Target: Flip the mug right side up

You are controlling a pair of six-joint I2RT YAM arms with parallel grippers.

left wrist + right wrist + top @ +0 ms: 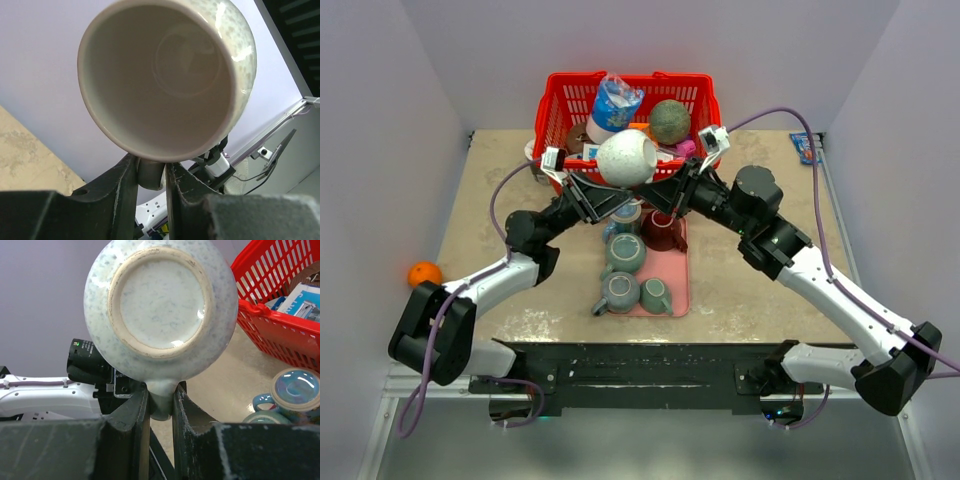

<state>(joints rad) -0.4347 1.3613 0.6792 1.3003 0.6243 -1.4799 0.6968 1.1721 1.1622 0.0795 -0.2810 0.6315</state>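
No lettering can be read in any view. The blue-and-white packet (pixel 617 100) in the basket (pixel 548 110) and the small blue packet (pixel 805 148) on the counter (pixel 740 285) carry print too small to make out.

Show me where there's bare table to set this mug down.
Bare table lies right of the pink tray. There is more on its left, toward the orange, though the left arm crosses it. Crowded: the tray's mugs and the red basket behind.

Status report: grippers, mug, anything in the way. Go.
Left gripper and right gripper both shut on the speckled mug, at its handle. Mug aloft, on its side. Red basket close behind, other mugs on pink tray below.
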